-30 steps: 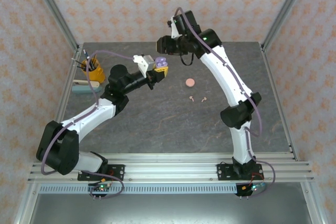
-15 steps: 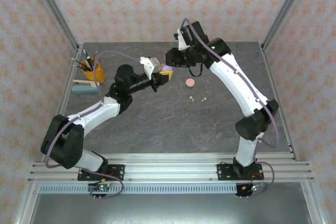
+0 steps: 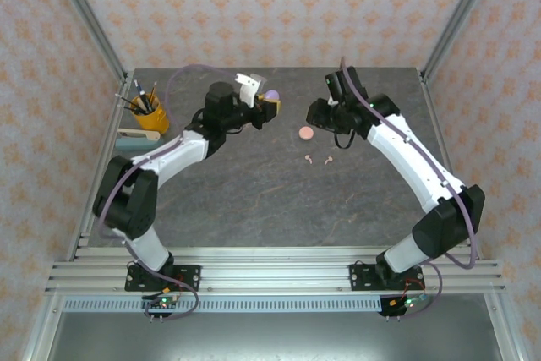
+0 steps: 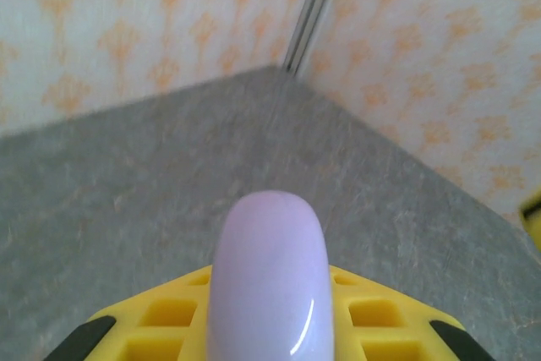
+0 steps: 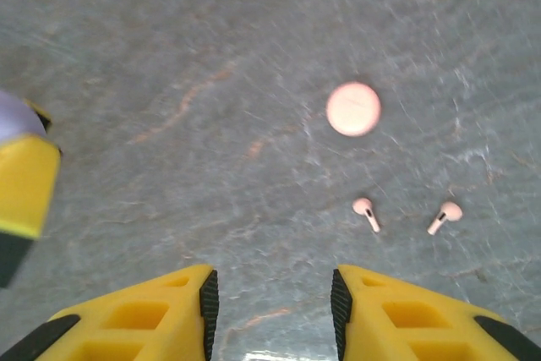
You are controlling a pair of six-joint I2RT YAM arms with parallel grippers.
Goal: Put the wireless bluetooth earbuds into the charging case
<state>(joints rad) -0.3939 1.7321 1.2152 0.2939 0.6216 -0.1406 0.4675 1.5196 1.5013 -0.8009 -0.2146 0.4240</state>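
Fingers on your left gripper [image 4: 269, 314] are clamped on a lilac case [image 4: 269, 243], one yellow pad on each side. You see the case edge-on in the left wrist view. Its lower part is cut off by the frame, and you cannot tell from here whether its lid is up or what it holds. In the top view the same case is a small lilac patch at the fingertips, over the back of the table [image 3: 254, 200].

Your right gripper [image 5: 270, 293] has its fingers spread with bare table between them, gripping nothing. In the top view those fingers are too small to make out.

Ahead of the right gripper a round pink case [image 5: 353, 109] lies flat, lid detail unclear. Nearer the camera, one pink earbud [image 5: 366, 213] and a second pink earbud [image 5: 445, 214] lie on the table, apart from each other and from the case.

A yellow cup [image 3: 150, 116] of pens stands at the left edge.
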